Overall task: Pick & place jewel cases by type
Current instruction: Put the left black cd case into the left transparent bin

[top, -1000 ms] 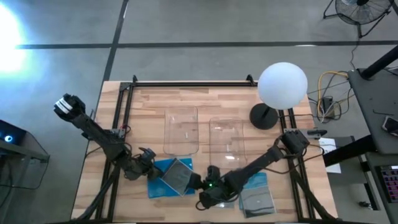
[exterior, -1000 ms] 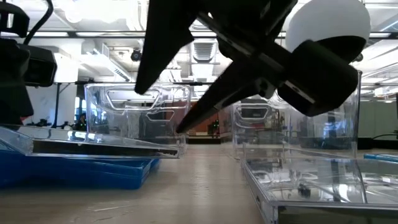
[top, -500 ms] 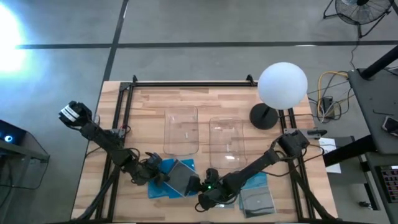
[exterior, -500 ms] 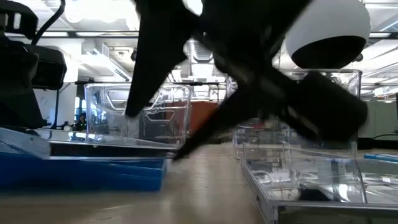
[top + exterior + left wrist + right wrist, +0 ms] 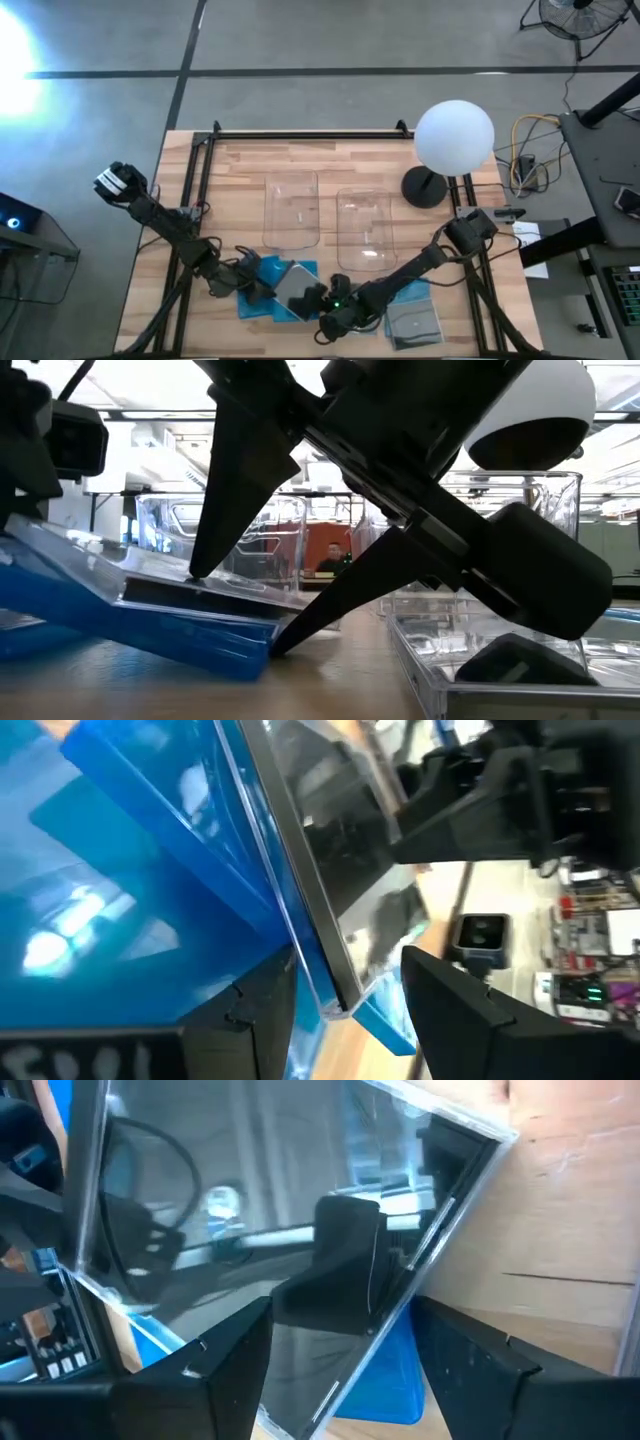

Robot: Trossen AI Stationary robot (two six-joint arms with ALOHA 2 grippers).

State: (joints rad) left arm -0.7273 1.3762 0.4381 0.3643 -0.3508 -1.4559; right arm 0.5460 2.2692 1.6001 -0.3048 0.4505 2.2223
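A glossy dark jewel case [image 5: 293, 285] lies on top of bright blue jewel cases [image 5: 255, 302] near the table's near edge. In the low view this stack is tilted: its left end is raised and the blue case's right corner [image 5: 262, 650] is on the wood. My left gripper [image 5: 262, 288] is open at the stack's left edge, which stands between its fingers [image 5: 345, 1010]. My right gripper [image 5: 315, 298] is part open, with the dark case's corner [image 5: 385, 1315] between its fingers. One right finger is above the stack and one is at its lower corner [image 5: 237, 612]. My left gripper slants down from the table's left. One finger [image 5: 262, 1005] lies against the blue case [image 5: 150, 870] at its raised left edge. The other finger stands apart from the clear edge [image 5: 335, 990]. The stack tilts, its right corner on the table. My right gripper reaches in from the table's right, slanting down. One fingertip [image 5: 200, 572] is at the dark case's top face [image 5: 190, 595] and the other [image 5: 278, 648] is at the blue case's lower corner. Whether they touch, I cannot tell.
Two clear bins [image 5: 290, 210] [image 5: 365, 225] stand at mid-table behind the stack. A second blue case [image 5: 412, 293] and a grey case [image 5: 415, 322] lie near the right arm. A white globe lamp [image 5: 454, 135] on a black base [image 5: 425, 187] stands at the far right.
My left gripper has moved toward the table's right and near edge, into the stack's left edge. The stack's left end has tipped up while its right corner stayed on the table, and the dark case has shifted slightly right. My right gripper has come down around the stack's right corner.
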